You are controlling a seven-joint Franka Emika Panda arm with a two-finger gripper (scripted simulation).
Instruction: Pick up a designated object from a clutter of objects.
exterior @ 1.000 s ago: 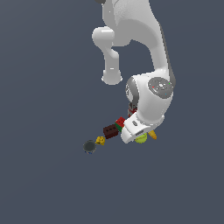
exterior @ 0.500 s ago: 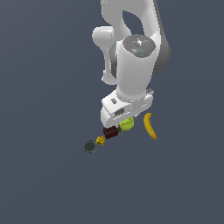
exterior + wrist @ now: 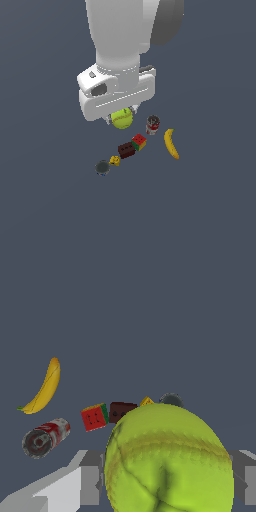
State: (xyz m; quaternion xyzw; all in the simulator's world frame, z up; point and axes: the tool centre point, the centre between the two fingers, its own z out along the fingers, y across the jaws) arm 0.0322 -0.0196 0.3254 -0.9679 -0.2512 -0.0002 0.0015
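The yellow-green tennis ball (image 3: pixel 121 119) hangs under the white hand, well above the floor, with my gripper (image 3: pixel 121 120) shut on it. In the wrist view the tennis ball (image 3: pixel 169 461) fills the foreground between the two grey fingers (image 3: pixel 90 483). Below lies the rest of the clutter: a yellow banana (image 3: pixel 171 143), a red-labelled can (image 3: pixel 152 124), a red-green-yellow cube (image 3: pixel 139 142), a dark brown brick (image 3: pixel 126 149), a tiny yellow piece (image 3: pixel 114 160) and a dark grey round object (image 3: pixel 102 167). The fingertips are visible on both sides of the ball in the exterior view.
The clutter lies in a loose row on a flat dark grey-blue floor (image 3: pixel 210 200). In the wrist view the banana (image 3: pixel 44 388), can (image 3: pixel 45 437), cube (image 3: pixel 95 417) and brick (image 3: pixel 122 411) sit beyond the ball. The large white arm (image 3: pixel 125 35) rises above.
The arm has lifted and swung towards the camera with the tennis ball held in it, clear of the clutter. The can, earlier hidden by the arm, now shows.
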